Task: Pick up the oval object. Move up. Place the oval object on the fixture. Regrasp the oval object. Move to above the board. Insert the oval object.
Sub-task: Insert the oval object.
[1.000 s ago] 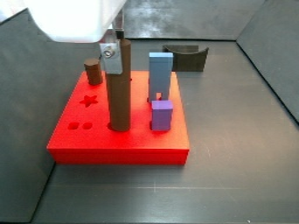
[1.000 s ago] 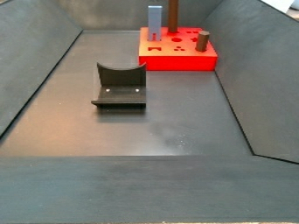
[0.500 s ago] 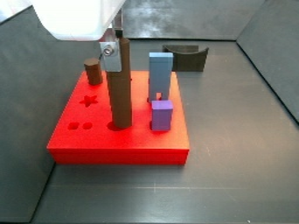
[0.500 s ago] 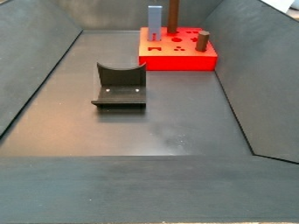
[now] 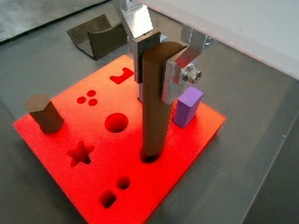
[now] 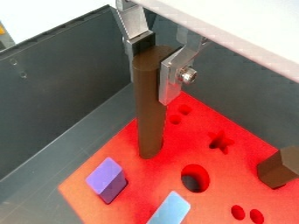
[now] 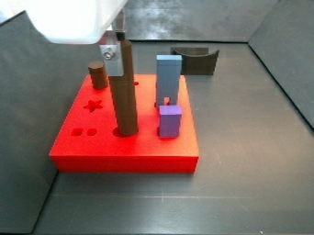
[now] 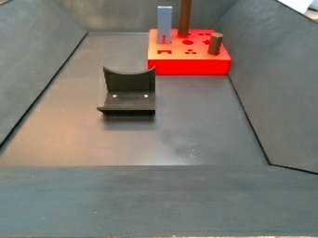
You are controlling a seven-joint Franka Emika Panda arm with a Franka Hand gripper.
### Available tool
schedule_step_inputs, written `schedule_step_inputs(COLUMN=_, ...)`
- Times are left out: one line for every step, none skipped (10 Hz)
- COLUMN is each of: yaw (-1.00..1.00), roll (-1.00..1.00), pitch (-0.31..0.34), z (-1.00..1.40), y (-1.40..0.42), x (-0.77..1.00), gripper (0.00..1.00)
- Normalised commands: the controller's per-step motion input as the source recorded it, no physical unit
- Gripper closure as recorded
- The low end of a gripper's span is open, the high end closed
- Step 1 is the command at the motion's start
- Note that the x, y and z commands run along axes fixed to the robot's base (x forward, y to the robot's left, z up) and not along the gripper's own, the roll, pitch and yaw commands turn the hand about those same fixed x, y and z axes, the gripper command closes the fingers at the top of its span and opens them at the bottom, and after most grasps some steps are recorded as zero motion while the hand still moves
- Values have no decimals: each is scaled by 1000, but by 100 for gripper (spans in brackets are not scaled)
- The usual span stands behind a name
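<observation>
The oval object (image 5: 153,105), a long dark-brown peg, stands upright on the board (image 5: 70,188) with its lower end at the mouth of one of the red slab's cut-outs, seen in both wrist views and in a side view (image 7: 123,106). The gripper (image 5: 160,48) sits at the peg's top, its silver finger plates flanking the upper end; in a wrist view (image 6: 158,54) the plates lie so near the peg that it cannot be told whether they grip it or have just let go. The insertion appears far from complete.

To finish cleanly, the peg should be kept vertical and its oval section lined up with the hole, pressed straight down without any sideways push, and the plates opened fully before the arm lifts straight up, so the peg is not dragged out or tipped.

Near it on the board stand a tall blue block (image 7: 168,76), a shorter purple block (image 7: 170,120) and a stubby brown hexagonal prism (image 7: 97,75), all close enough to be knocked by a careless retreat. A star-shaped hole (image 5: 79,154) lies open beside the peg. The fixture (image 8: 126,90) sits on the grey floor, well apart from the board.
</observation>
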Motion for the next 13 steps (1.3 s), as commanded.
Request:
schedule_step_inputs(yaw=0, roll=31, pitch=30, z=-126, y=-143, x=-134, gripper=100)
schedule_step_inputs(yaw=0, roll=3, pitch=46, z=-180, y=-106, x=-71, gripper=100)
schedule_step_inputs(yaw=0, roll=34, pitch=51, z=-274, y=-31, x=-37, gripper=100)
schedule_step_inputs(yaw=0, roll=41, pitch=69, z=-340, y=0, x=0, gripper=100)
schedule_step_inputs(yaw=0, roll=29, pitch=70, z=-389, y=34, x=0, gripper=100)
schedule_step_inputs(yaw=0, roll=33, pitch=74, z=-377, y=74, x=0, gripper=100)
schedule_step_inputs(yaw=0, roll=30, pitch=66, z=-357, y=94, x=0, gripper=100)
schedule_step_inputs(yaw=0, roll=37, pitch=74, z=-351, y=137, x=0, gripper=100)
schedule_step_inputs(yaw=0, roll=46, pitch=71, z=-309, y=169, x=0, gripper=100)
schedule_step_inputs(yaw=0, roll=37, pitch=60, z=-454, y=91, x=0, gripper=100)
schedule_step_inputs(yaw=0, roll=61, pitch=89, z=-620, y=0, x=11, gripper=100)
schedule_step_inputs(yaw=0, roll=29, pitch=127, z=-631, y=0, x=106, gripper=100)
schedule_step_inputs(yaw=0, roll=7, pitch=137, z=-526, y=0, x=129, gripper=100)
